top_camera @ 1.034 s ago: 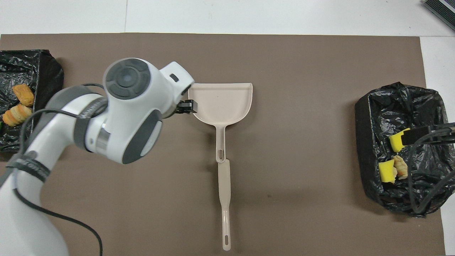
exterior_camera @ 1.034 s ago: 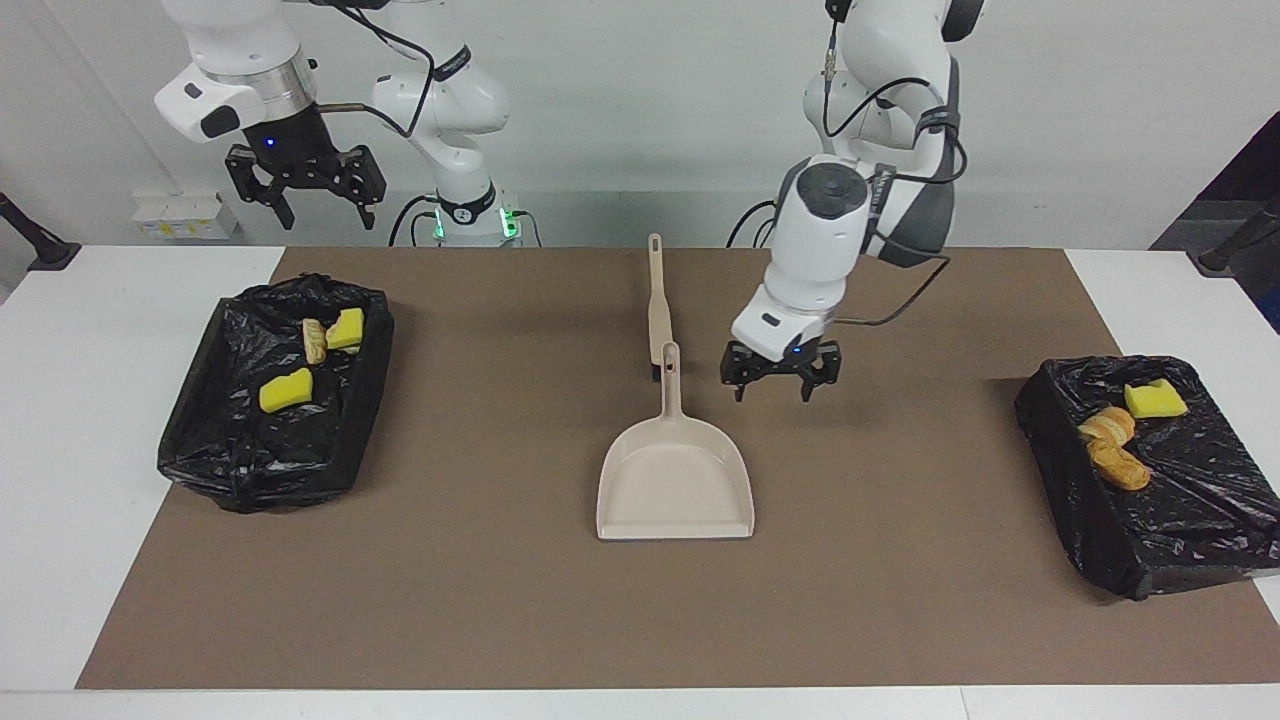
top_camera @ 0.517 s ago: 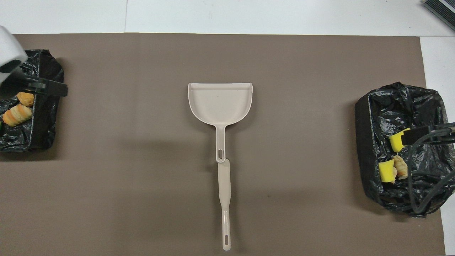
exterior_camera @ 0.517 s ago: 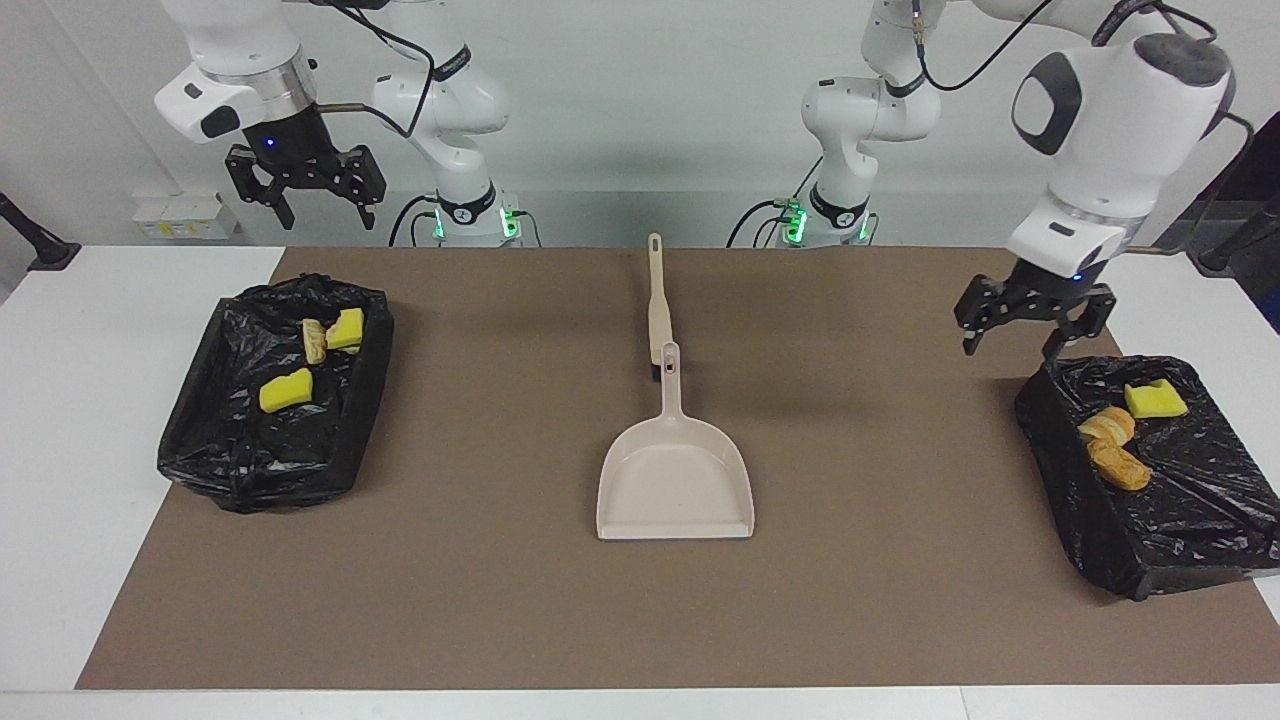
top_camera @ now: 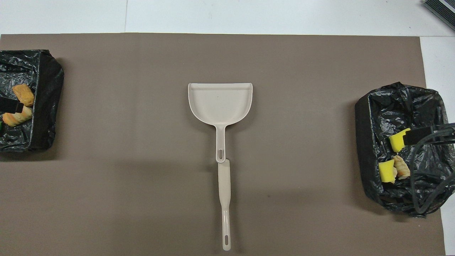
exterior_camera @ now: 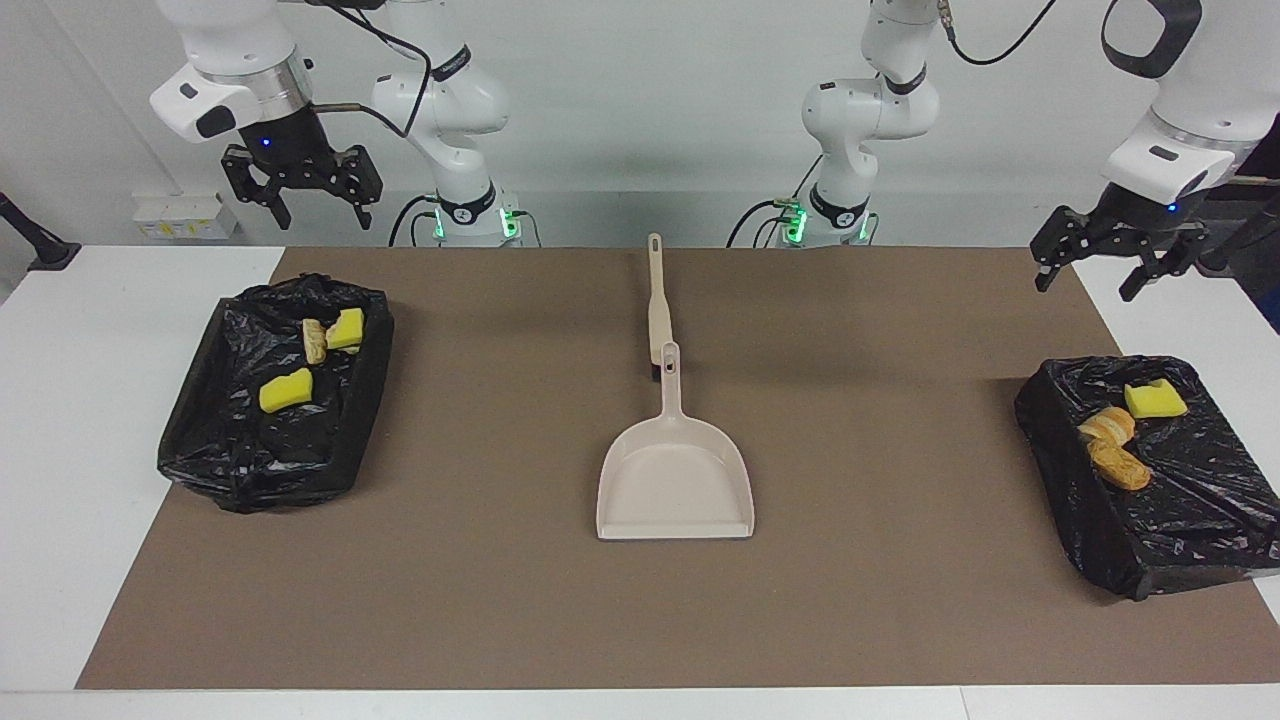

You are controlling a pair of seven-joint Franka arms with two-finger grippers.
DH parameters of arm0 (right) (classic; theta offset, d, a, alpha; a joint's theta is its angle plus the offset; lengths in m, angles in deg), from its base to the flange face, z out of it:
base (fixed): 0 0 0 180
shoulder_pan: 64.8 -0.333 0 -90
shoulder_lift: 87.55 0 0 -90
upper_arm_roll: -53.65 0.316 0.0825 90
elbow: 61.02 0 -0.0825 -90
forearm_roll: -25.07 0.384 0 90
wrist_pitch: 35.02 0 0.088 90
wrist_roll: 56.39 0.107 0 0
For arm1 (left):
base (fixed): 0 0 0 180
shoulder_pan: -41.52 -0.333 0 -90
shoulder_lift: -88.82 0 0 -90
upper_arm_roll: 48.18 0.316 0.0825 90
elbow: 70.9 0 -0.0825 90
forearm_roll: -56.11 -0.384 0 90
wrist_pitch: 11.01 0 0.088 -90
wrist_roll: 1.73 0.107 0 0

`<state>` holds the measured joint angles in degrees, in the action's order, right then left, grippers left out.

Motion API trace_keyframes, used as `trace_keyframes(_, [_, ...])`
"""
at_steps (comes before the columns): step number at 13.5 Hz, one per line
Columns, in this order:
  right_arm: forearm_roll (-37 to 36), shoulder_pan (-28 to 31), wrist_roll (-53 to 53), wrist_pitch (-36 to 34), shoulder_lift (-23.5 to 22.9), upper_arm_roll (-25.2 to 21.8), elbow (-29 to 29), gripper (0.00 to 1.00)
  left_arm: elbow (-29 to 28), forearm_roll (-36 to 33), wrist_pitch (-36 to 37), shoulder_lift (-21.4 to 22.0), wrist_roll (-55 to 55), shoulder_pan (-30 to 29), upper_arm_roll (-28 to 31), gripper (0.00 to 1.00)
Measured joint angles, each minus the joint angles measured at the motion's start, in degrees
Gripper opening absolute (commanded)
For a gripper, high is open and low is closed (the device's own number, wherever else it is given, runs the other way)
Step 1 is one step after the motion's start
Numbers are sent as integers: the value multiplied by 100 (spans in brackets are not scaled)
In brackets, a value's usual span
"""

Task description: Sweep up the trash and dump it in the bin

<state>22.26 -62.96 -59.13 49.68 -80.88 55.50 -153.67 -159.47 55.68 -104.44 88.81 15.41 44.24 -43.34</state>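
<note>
The trash lies in two black-bagged bins. The bin point(exterior_camera: 230, 450) at the right arm's end holds two yellow sponge chunks point(exterior_camera: 286, 390) and a bread lump point(exterior_camera: 314, 340). The bin point(exterior_camera: 1180, 520) at the left arm's end holds a yellow chunk point(exterior_camera: 1155, 400) and two croissants point(exterior_camera: 1107, 427). A beige dustpan point(exterior_camera: 675, 480) lies mid-mat, and its handle touches the beige brush point(exterior_camera: 657, 300), which is nearer the robots. My left gripper point(exterior_camera: 1082, 290) hangs open and empty over the mat's edge by its bin. High above the other bin, my right gripper point(exterior_camera: 327, 222) waits open and empty.
A brown mat point(exterior_camera: 900, 560) covers the white table point(exterior_camera: 60, 450). In the overhead view a dark fingertip point(top_camera: 9, 105) of the left gripper overlaps one bin, and the right gripper's fingertip point(top_camera: 419, 135) and cables overlap the other.
My left arm has swung away from beside the dustpan's handle, up and out to its own end of the table. The right arm has barely moved.
</note>
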Motion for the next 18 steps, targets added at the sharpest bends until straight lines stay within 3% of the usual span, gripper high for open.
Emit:
trace_keyframes(5, [3,0,-1,5,0,1,0,100,-417,1,12,248,0,11,-90,100])
trace_keyframes(18, [-3,9,5,6,-72,-9,-27,100,-416,3,-123,252,0,12,-111,100])
